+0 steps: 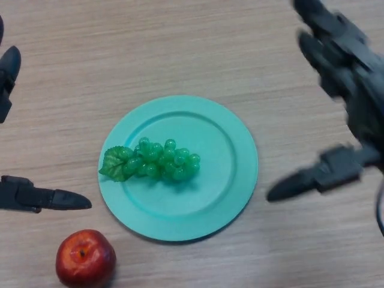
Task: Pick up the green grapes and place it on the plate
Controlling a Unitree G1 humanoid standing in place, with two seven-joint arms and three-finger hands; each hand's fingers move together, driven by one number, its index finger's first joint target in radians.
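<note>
1. Grapes task, work surface: wooden table bearing every item.
2. Right hand: fingers straight and spread, thumb extended, holding nothing, just right of the plate.
3. Plate: turquoise, round, shallow raised rim.
4. Left hand: at the left edge, fingers extended, empty.
5. Green grapes: lying on the plate, left of centre, leaf outward. Likely light, lumpy, smooth-skinned; best held across the cluster's middle.
6. Red apple: near the plate's lower left.

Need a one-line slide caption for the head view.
Green grapes lie on the teal plate; both hands, left and right, open alongside; red apple nearby.
</note>
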